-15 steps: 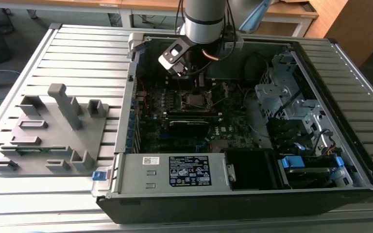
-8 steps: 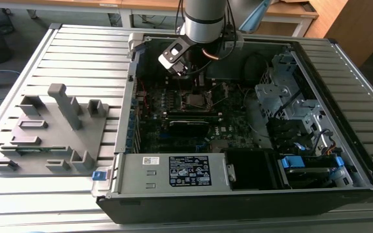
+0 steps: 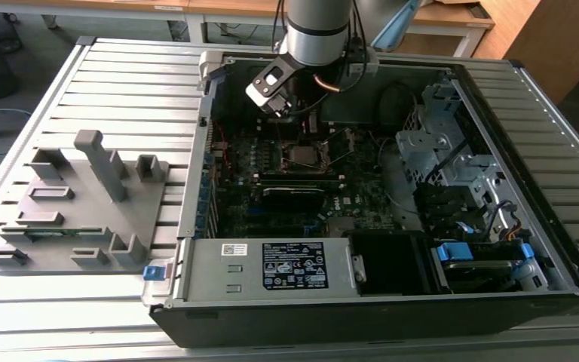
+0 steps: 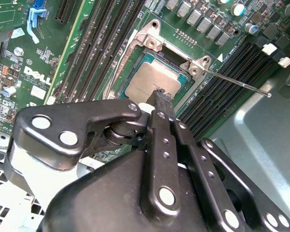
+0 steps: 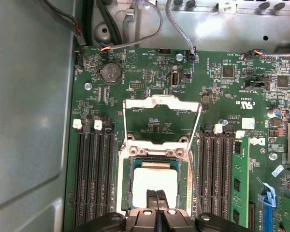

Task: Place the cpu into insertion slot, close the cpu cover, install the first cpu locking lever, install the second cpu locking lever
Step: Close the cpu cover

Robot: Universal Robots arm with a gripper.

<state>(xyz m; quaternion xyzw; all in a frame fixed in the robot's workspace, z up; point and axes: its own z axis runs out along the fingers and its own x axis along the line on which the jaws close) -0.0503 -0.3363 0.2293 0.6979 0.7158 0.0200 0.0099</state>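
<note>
The gripper (image 4: 162, 99) has its two fingers pressed together with nothing between them. The tips stand over the edge of the cpu (image 4: 147, 79); I cannot tell if they really touch it.

The cpu is already in the slot (image 5: 130, 186). In both wrist views its grey metal top lies flat inside the dark frame of the socket and looks level on every side that shows.

The cover (image 5: 162, 102) is open. In the first wrist view it lies folded back over the green board (image 5: 135, 67), on the far side of the slot from the fingers, and the board shows through its square window.

One lever (image 4: 237, 82) (a thin metal rod) is not locked. In the second wrist view it sticks out from the corner of the socket and passes free over the black memory slots (image 4: 217, 96).

In the exterior view the arm comes down into the open case (image 3: 269, 317), which lies on a slatted table (image 3: 118, 83). A grey fixture (image 3: 78, 204) sits on the table, at the exterior view's left of the case.
</note>
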